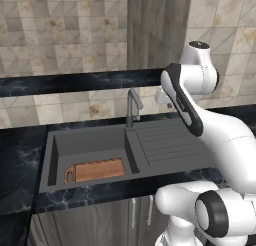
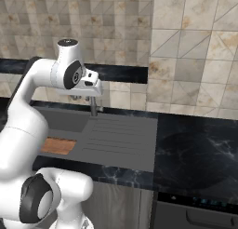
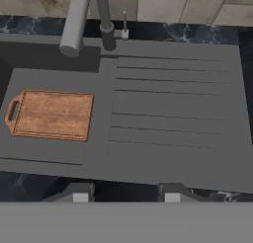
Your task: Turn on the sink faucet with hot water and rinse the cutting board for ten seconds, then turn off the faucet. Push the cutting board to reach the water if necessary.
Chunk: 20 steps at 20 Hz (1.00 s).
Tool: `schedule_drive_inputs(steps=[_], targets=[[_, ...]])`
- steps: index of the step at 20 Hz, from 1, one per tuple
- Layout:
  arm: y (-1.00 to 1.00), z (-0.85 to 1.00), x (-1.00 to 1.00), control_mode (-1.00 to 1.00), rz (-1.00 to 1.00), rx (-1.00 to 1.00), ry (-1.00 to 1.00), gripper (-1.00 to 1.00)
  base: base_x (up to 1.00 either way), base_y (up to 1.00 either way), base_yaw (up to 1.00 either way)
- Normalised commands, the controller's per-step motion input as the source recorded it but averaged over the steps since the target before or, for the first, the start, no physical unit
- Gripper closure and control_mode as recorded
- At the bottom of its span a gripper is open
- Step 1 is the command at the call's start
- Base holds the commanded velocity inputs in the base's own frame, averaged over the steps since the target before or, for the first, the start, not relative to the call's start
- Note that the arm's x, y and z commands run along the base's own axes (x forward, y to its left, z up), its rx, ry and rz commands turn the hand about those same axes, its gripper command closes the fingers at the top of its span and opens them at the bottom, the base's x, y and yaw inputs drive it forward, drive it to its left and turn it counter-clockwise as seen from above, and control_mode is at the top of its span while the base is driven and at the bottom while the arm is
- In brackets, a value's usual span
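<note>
One cutting board (image 3: 51, 114) is seen lying flat on the floor of the basin, toward the left and front walls of the sink (image 3: 168, 153), its handle hole turned to the left wall. It is judged stiff, fairly light, and likely to slide easily once wet; a push against its long edge is best. Further right, at the back rim, the faucet (image 3: 105, 20) stands with its small lever just beside it; no water is seen running. The gripper (image 3: 122, 195) hangs above the front rim, fingers spread and holding nothing.
</note>
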Motion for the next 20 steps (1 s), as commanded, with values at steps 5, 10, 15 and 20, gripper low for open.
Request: schedule_drive_inputs(steps=[5, 10, 15, 20], targets=[[0.06, 0.00, 0.03, -1.00, 0.00, 0.00, 0.00, -1.00, 0.00, 0.00, 0.00], [0.23, 0.00, 0.11, -1.00, 0.00, 0.00, 0.01, -1.00, 0.00, 0.00, 0.00], [0.21, -0.06, 0.16, -1.00, 0.00, 0.00, 0.00, -1.00, 0.00, 0.00, 0.00], [0.19, -0.11, 0.19, -1.00, 0.00, 0.00, 0.00, -1.00, 0.00, 0.00, 0.00]])
